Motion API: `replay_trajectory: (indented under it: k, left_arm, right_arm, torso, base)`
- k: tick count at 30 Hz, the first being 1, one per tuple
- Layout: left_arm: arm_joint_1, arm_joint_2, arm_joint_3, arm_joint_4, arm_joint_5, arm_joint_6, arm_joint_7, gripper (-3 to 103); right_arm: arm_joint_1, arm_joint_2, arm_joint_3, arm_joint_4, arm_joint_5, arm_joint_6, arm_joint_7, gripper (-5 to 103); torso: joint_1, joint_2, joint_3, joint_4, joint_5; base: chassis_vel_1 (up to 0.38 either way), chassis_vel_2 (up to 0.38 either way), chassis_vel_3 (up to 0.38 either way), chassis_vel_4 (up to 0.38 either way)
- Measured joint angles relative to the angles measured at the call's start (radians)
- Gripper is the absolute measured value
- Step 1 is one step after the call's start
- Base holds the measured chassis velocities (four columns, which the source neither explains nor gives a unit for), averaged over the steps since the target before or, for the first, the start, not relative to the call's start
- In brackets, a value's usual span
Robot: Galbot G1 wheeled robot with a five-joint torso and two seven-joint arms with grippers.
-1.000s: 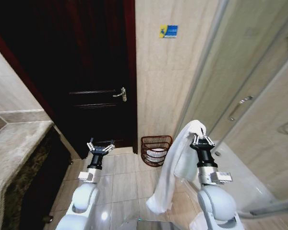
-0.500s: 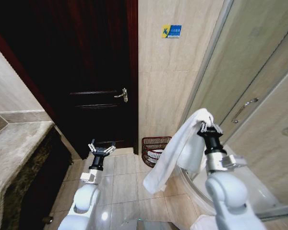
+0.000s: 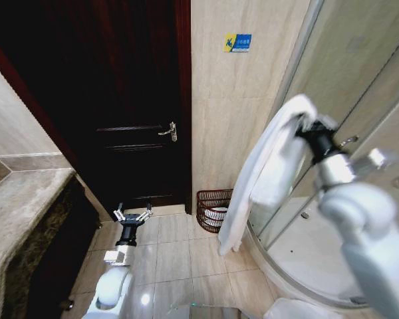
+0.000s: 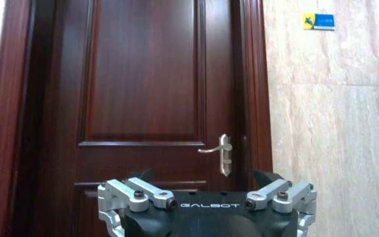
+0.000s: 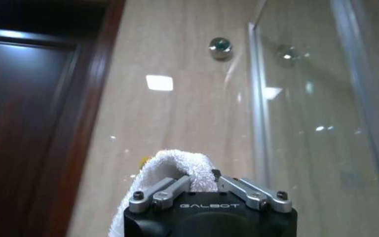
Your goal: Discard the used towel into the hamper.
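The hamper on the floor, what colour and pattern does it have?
The hamper is dark reddish-brown, open-weave wicker, with something white inside. The head view shows it best.

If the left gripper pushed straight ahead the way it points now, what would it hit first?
Probably the dark wooden door: the left gripper, open, faces it squarely with nothing between, near the lever handle. Depth is uncertain.

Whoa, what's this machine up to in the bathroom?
It is throwing out a used towel. Its right pincer is shut on the white towel and holds it up high beside the glass shower enclosure, with the cloth hanging down. The hamper, a dark wicker basket, stands on the floor against the tiled wall next to the dark door. The left pincer is open and low, holding nothing.
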Motion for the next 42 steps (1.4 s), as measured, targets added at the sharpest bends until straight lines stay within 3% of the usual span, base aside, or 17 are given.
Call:
replay_trajectory:
  k: [5, 8, 10, 12, 13, 16, 18, 20, 22, 24, 25, 28, 37, 40, 42]
  left_arm:
    - [0.035, 0.000, -0.006, -0.029, -0.005, 0.015, -0.014, 100]
    - [0.043, -0.023, -0.003, -0.024, 0.018, 0.010, -0.018, 100]
    - [0.043, -0.027, -0.003, -0.024, 0.023, 0.009, -0.018, 100]
    - [0.041, -0.046, -0.003, -0.025, 0.043, 0.005, -0.019, 100]
    - [0.041, -0.046, -0.003, -0.025, 0.043, 0.005, -0.019, 100]
    - [0.019, -0.073, -0.006, -0.030, 0.068, 0.005, -0.019, 100]
    - [0.014, -0.079, -0.006, -0.030, 0.073, 0.005, -0.019, 100]
    - [0.001, -0.110, -0.005, -0.035, 0.094, 0.006, -0.018, 100]
    - [0.000, -0.123, -0.004, -0.035, 0.102, 0.006, -0.018, 100]
    - [0.002, -0.144, -0.003, -0.035, 0.120, -0.001, -0.017, 100]
    - [0.002, -0.144, -0.003, -0.035, 0.120, -0.001, -0.017, 100]
    - [0.011, -0.154, -0.012, -0.034, 0.129, -0.015, -0.017, 100]
    - [0.019, -0.149, -0.041, -0.046, 0.124, -0.019, -0.018, 100]
    - [0.028, -0.152, -0.056, -0.055, 0.120, -0.019, -0.018, 100]
    - [0.031, -0.153, -0.057, -0.057, 0.120, -0.019, -0.018, 100]
  right_arm:
    - [0.108, -0.091, -0.001, -0.095, 0.091, -0.001, -0.032, 3]
    - [0.266, -0.158, -0.045, -0.185, 0.177, -0.017, -0.068, 3]
    - [0.303, -0.163, -0.059, -0.200, 0.193, -0.024, -0.071, 3]
    - [0.490, -0.163, -0.168, -0.255, 0.249, -0.063, -0.066, 3]
    - [0.490, -0.163, -0.168, -0.255, 0.249, -0.063, -0.066, 3]
    - [0.704, -0.117, -0.343, -0.320, 0.283, -0.102, -0.035, 3]
    - [0.745, -0.106, -0.374, -0.335, 0.286, -0.106, -0.028, 3]
    - [0.932, -0.044, -0.503, -0.424, 0.302, -0.112, -0.012, 3]
    - [0.990, -0.021, -0.545, -0.465, 0.304, -0.112, -0.011, 3]
    - [1.142, 0.060, -0.653, -0.608, 0.299, -0.108, -0.022, 3]
    - [1.142, 0.060, -0.653, -0.608, 0.299, -0.108, -0.022, 3]
    - [1.308, 0.169, -0.737, -0.812, 0.244, -0.103, -0.085, 3]
    - [1.380, 0.280, -0.759, -1.008, 0.142, -0.105, -0.142, 3]
    - [1.362, 0.321, -0.762, -1.144, 0.046, -0.065, -0.200, 3]
    - [1.358, 0.324, -0.762, -1.163, 0.036, -0.058, -0.208, 3]
  torso:
    - [0.000, 0.000, 0.000, -0.0002, 0.0007]
    - [0.000, 0.000, 0.000, -0.0006, 0.0004]
    - [0.000, 0.000, 0.000, -0.0004, 0.0002]
    - [0.000, 0.000, 0.000, -0.0004, -0.0006]
    - [0.000, 0.000, 0.000, -0.0004, -0.0006]
    - [0.000, 0.000, 0.000, 0.0002, 0.0012]
    - [0.000, 0.000, 0.000, 0.0002, 0.0011]
    - [0.000, 0.000, 0.000, 0.0000, -0.0012]
    - [0.000, 0.000, 0.000, 0.0000, -0.0010]
    - [0.000, 0.000, 0.000, 0.0001, 0.0005]
    - [0.000, 0.000, 0.000, 0.0001, 0.0005]
    - [0.000, 0.000, 0.000, 0.0002, -0.0013]
    - [0.000, 0.000, 0.000, -0.0004, -0.0001]
    - [0.000, 0.000, 0.000, 0.0001, 0.0005]
    - [0.000, 0.000, 0.000, 0.0002, 0.0005]
  base:
    - [0.000, 0.000, 0.000, 0.000]
    - [0.000, 0.000, 0.000, 0.000]
    - [0.000, 0.000, 0.000, 0.000]
    - [0.000, 0.000, 0.000, 0.000]
    - [0.000, 0.000, 0.000, 0.000]
    - [0.000, 0.000, 0.000, 0.000]
    - [0.000, 0.000, 0.000, 0.000]
    - [0.000, 0.000, 0.000, 0.000]
    - [0.000, 0.000, 0.000, 0.000]
    - [0.000, 0.000, 0.000, 0.000]
    - [0.000, 0.000, 0.000, 0.000]
    - [0.000, 0.000, 0.000, 0.000]
    - [0.000, 0.000, 0.000, 0.000]
    - [0.000, 0.000, 0.000, 0.000]
    - [0.000, 0.000, 0.000, 0.000]
